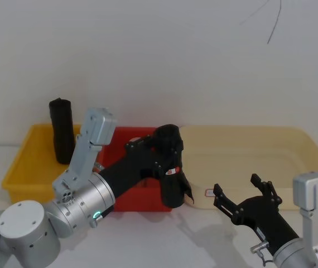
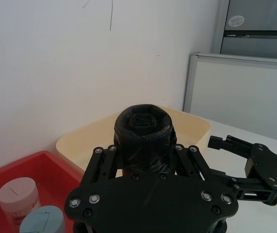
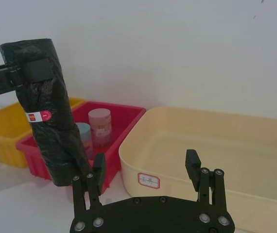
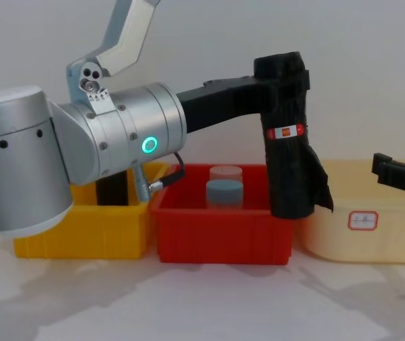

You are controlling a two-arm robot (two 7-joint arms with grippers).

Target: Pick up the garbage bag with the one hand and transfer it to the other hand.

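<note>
Reaching in from your left, the silver left arm (image 4: pixel 117 135) with its green-glowing ring stretches across the bins on the white table (image 4: pixel 188 298). Three bins sit in a row against the wall: a cream bin (image 1: pixel 248 162) on the right, a red bin (image 4: pixel 217 241) in the middle and a yellow bin (image 4: pixel 82 234) on the left.

You can see the garbage bag (image 4: pixel 291 163) held nearly upright and clear of the table, over where the red and cream bins meet. The left gripper (image 1: pixel 167 153) has its fingers closed around the roll's upper part, just above the red-and-white label band (image 4: pixel 285 132).

Your right gripper (image 1: pixel 236 184) sits low on the right, in front of the cream bin. Its fingers are spread wide with nothing between them, near the bag's lower end but apart from it.

A plain black roll (image 1: pixel 62 131) stands in the yellow bin. A pink jar (image 3: pixel 100 127) and a grey-lidded jar (image 3: pixel 82 136) stand side by side in the red bin.
</note>
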